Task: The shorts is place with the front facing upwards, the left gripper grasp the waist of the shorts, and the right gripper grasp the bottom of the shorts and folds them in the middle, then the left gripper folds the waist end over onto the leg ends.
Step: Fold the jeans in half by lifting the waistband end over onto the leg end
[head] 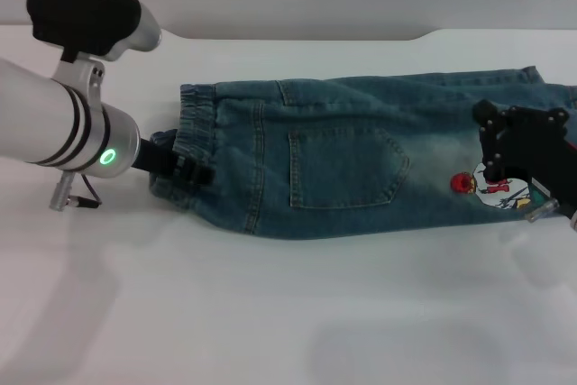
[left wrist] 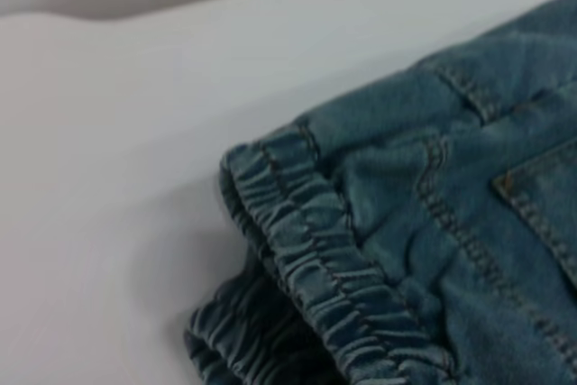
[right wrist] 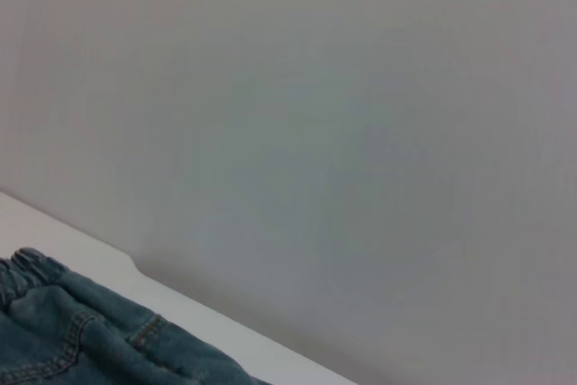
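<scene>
The shorts (head: 361, 169) lie folded lengthwise on the white table, pocket up. The puckered waist (head: 194, 114) is at the left and the leg ends (head: 541, 78) at the far right. My left gripper (head: 194, 171) reaches in from the left and is closing on the near part of the waist. The left wrist view shows the gathered waist (left wrist: 315, 250) close up, with no fingers in it. My right gripper (head: 487, 143) hovers shut over the leg end, just above the red cartoon patch (head: 462, 184), holding nothing. The right wrist view catches only a corner of the shorts (right wrist: 72, 340).
The white table (head: 270, 313) spreads wide in front of the shorts. Its far edge runs just behind them, against a plain grey wall (right wrist: 361, 132).
</scene>
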### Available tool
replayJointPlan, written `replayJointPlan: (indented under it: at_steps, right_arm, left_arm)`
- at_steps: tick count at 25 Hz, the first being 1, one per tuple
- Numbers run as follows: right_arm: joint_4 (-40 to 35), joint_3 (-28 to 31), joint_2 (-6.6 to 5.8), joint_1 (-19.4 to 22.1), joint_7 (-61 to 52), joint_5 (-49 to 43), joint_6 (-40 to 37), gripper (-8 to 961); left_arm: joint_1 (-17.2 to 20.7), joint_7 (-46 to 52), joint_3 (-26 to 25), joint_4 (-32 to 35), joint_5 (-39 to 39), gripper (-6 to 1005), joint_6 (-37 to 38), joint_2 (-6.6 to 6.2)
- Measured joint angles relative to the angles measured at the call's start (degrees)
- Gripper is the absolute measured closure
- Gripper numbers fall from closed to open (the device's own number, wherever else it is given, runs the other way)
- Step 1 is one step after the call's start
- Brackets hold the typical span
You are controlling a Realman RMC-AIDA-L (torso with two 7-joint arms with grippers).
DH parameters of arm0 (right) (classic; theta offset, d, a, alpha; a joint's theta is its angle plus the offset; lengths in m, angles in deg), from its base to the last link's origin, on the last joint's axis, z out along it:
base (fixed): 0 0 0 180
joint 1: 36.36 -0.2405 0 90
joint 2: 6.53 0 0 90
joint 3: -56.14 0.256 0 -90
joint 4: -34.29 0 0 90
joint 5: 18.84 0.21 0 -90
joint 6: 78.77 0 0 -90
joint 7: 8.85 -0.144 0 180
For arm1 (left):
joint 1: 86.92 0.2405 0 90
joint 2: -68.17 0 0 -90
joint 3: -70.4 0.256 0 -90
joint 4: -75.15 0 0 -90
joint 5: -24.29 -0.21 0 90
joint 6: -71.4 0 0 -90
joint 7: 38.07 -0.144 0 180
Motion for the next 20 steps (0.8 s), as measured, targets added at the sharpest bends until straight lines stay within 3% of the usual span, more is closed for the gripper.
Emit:
replayJointPlan:
  at_steps: [8,20]
  right_arm:
    - [0.03,0.21,0.06,0.64,-0.40,0.01,0.73,953]
    - [0.08,0.31,-0.01,1.56,-0.64,0.29,2.73,953]
  left_arm:
    - [4.41,0.00,-0.73,-6.65,0.61,503,0.17,-0.08]
    - [4.96,0.37,-1.17,-7.20,0.93,939,-0.05,-0.21]
